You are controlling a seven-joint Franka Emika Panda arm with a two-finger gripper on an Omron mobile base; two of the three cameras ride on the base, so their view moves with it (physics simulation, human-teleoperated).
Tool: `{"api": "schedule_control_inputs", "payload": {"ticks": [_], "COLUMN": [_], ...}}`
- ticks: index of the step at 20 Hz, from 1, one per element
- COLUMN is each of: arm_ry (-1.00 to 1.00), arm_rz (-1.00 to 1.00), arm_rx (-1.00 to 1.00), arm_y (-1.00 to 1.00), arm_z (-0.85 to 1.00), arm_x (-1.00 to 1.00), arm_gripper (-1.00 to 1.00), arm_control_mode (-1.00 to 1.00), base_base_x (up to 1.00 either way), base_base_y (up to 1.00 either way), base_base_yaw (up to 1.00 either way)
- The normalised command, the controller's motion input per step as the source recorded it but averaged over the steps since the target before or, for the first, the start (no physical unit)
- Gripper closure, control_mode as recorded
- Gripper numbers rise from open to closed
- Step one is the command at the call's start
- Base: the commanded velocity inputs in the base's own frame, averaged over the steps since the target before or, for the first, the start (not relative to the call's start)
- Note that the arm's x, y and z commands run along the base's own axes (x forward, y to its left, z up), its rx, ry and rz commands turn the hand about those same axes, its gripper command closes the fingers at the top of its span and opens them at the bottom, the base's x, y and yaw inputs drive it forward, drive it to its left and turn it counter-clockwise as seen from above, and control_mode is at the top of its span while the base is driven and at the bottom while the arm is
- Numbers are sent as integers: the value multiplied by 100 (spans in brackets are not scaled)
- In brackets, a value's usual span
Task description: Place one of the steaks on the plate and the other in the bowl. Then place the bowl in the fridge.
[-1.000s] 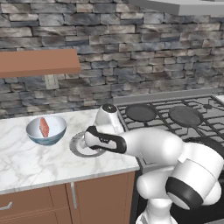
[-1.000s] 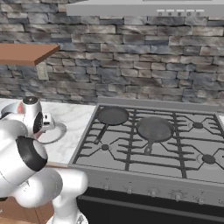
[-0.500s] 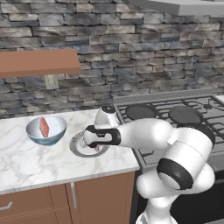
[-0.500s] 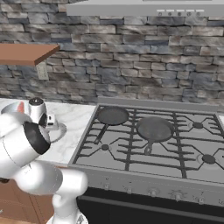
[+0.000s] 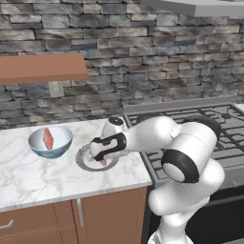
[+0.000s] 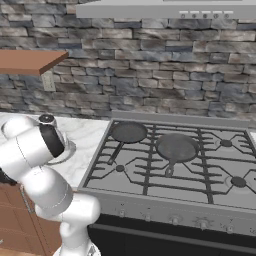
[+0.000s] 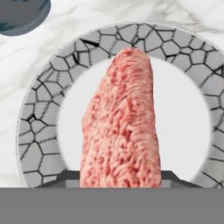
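One steak (image 7: pixel 120 127), pink and grainy, hangs lengthwise over the white centre of the plate (image 7: pixel 39 109), and my gripper (image 7: pixel 119 179) is shut on its near end. From the left base view the gripper (image 5: pixel 102 159) sits low over the plate (image 5: pixel 84 162) on the marble counter, with a bit of pink steak (image 5: pixel 102 162) under it. The other steak (image 5: pixel 48 138) stands on edge inside the pale blue bowl (image 5: pixel 50 141), to the left of the plate; the bowl's rim (image 7: pixel 22 15) also shows in a corner of the hand view. The fridge is out of view.
To the right of the counter is a gas stove (image 6: pixel 170 160) with two dark pans (image 6: pixel 176 146) on its burners. A wooden shelf (image 5: pixel 43 67) hangs on the stone wall above the bowl. The counter's front edge (image 5: pixel 71 193) runs just in front of the plate.
The arm's upper links have swung and folded closer to the counter. The hand has stayed over the plate with the steak in it.
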Motion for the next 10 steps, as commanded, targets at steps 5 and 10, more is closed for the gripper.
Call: {"api": "schedule_control_inputs", "payload": {"ticks": [5,10], "arm_ry": [1,1], "arm_rz": [0,0], "arm_rx": [0,0], "arm_y": [24,4], "arm_z": [-26,-10], "arm_x": [17,10], "arm_gripper": [-100,-100], "arm_control_mode": [-100,-100], "base_base_x": [0,0], "base_base_y": [0,0], "base_base_yaw": [0,0]}}
